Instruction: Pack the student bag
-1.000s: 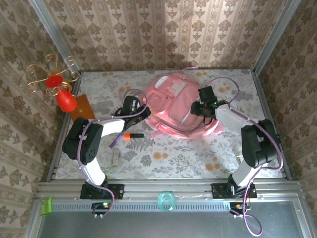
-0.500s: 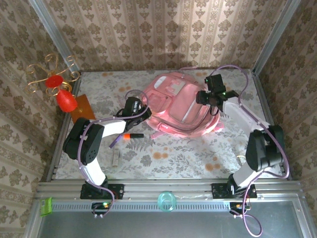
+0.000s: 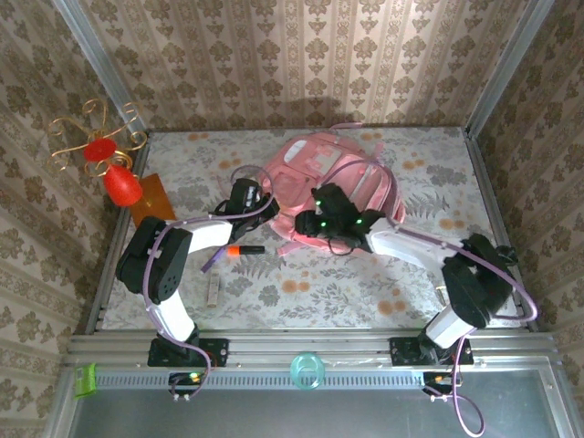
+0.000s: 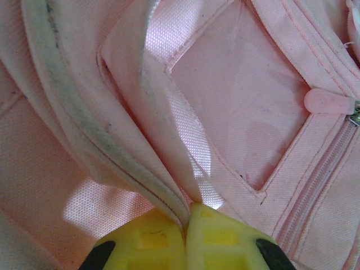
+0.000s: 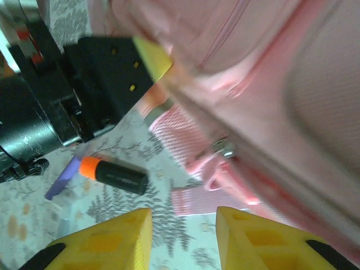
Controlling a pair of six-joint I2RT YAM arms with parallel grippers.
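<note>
1. Left arm (image 3: 196, 233): I saw it lying low and reaching forward, with the left gripper (image 4: 185, 216) pinched tight on a fold of the student bag (image 4: 236, 101).
2. Right arm (image 3: 415, 246): I saw it angled across toward the left, with the right gripper (image 5: 181, 219) parted and holding nothing.

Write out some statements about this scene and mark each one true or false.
1. The left pincer is shut on a fold of the student bag. True.
2. The right pincer holds the marker. False: it is open and empty, and the marker lies on the table beside the bag.
3. The marker has an orange end. True.
4. The student bag stands upright. False: it lies flat on the table.
</note>
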